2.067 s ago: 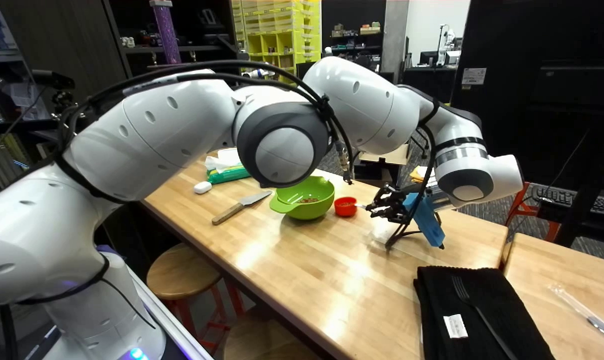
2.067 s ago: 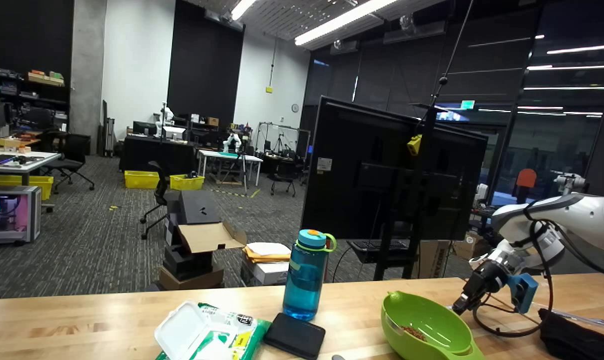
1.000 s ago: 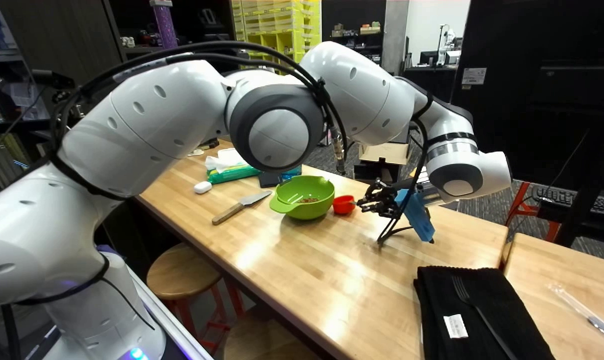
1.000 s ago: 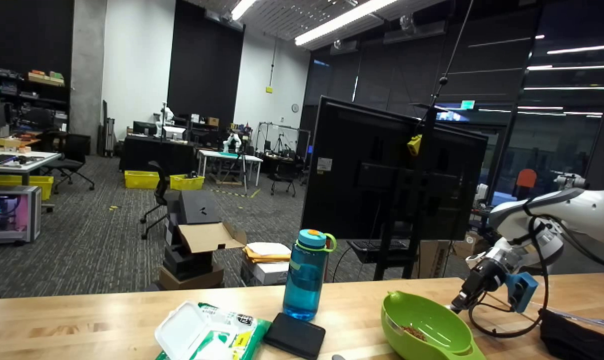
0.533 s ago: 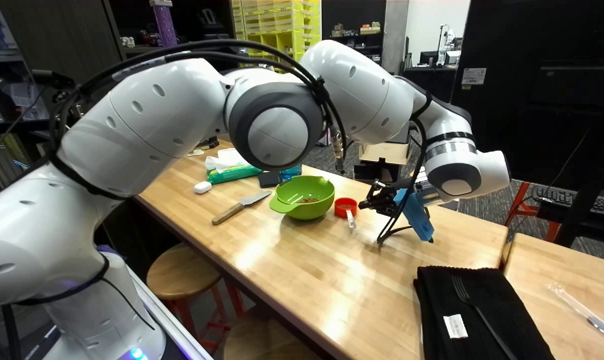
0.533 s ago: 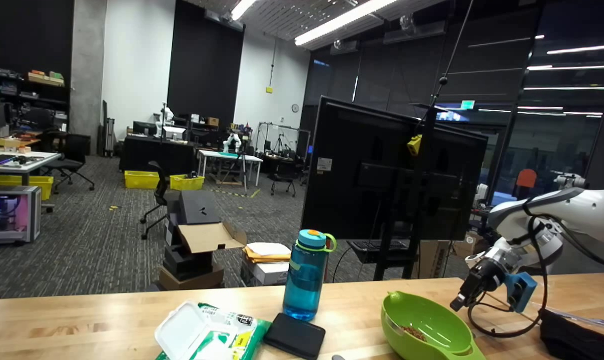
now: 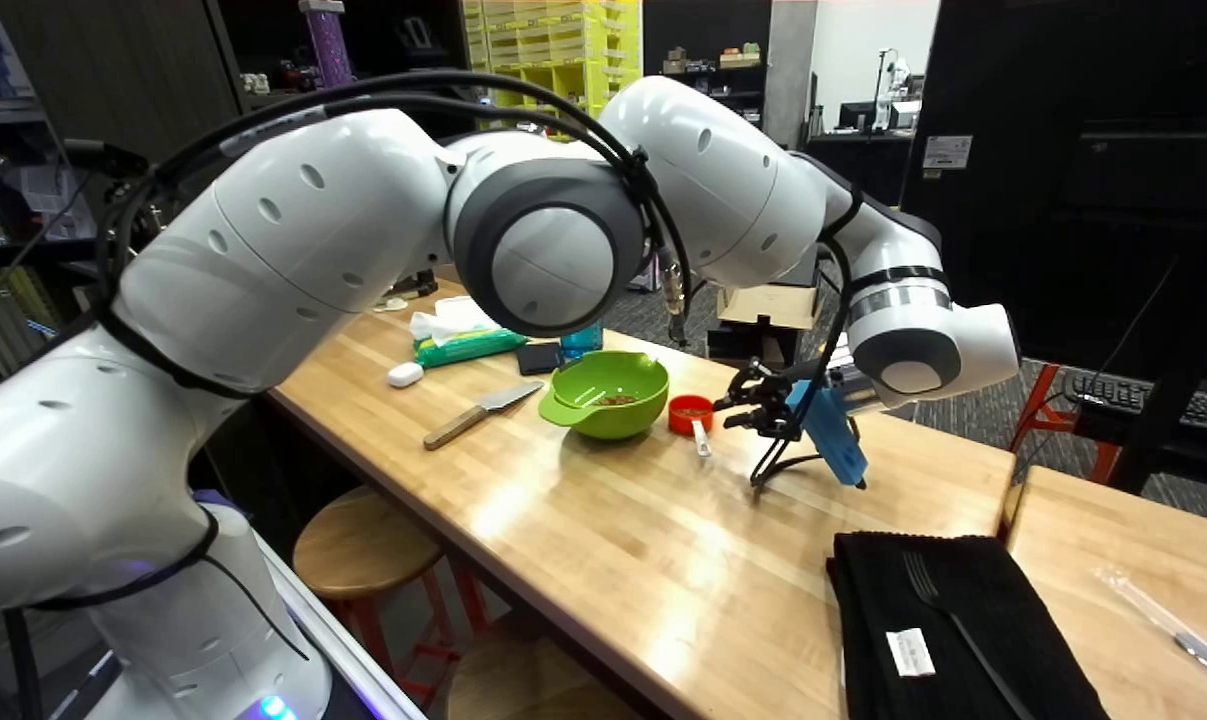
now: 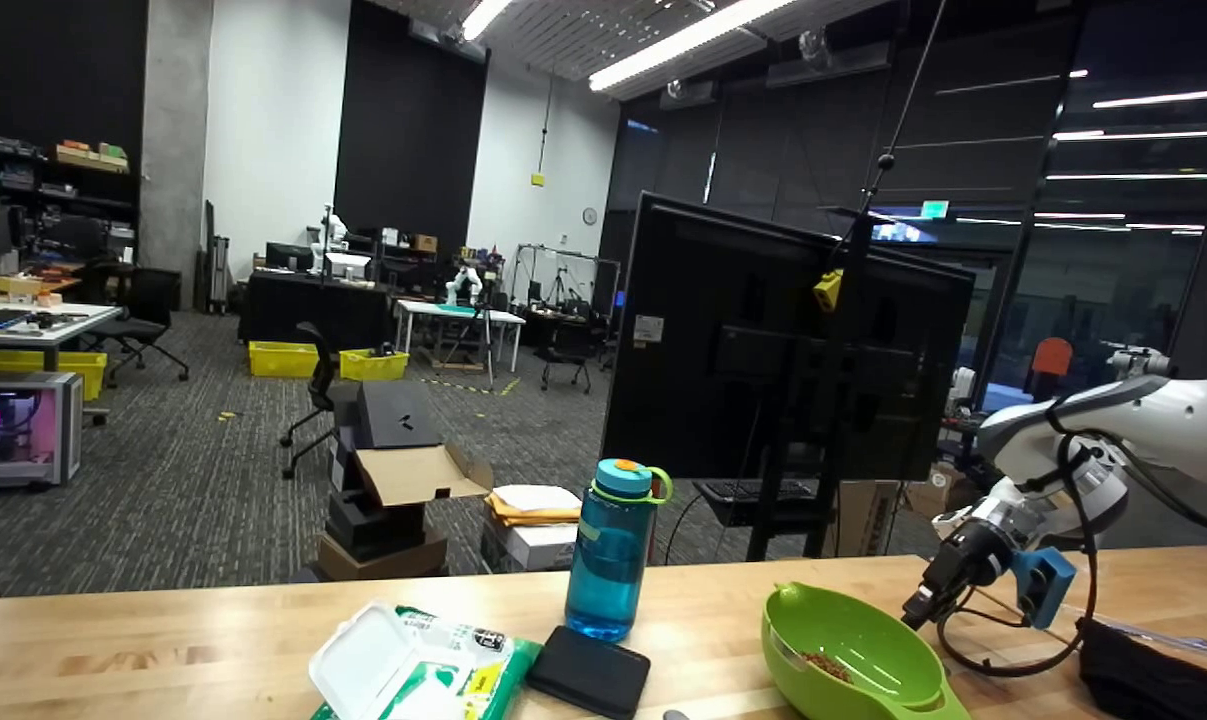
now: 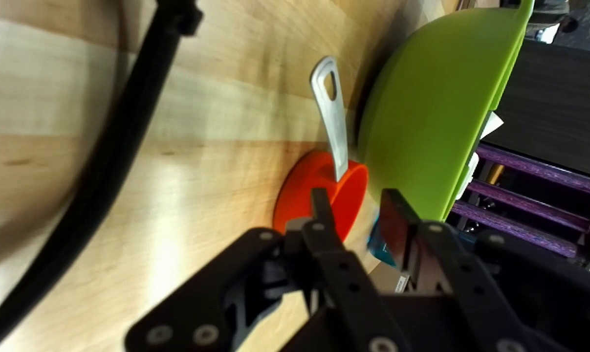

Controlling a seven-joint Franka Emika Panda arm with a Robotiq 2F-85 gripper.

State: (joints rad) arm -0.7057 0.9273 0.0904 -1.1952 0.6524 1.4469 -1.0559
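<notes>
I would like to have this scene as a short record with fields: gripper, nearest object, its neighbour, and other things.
Gripper: jaws apart, holding nothing
Nearest object: red cup with silver handle, upright on the table
Contact: red cup very close to the gripper; touching cannot be confirmed
Neighbour: green bowl, brown bits inside
Other things: wooden-handled utensil, blue bottle, flat black object, fork lying on black cloth

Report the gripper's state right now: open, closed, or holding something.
Gripper: open, holding nothing; the red cup is close by.
</notes>
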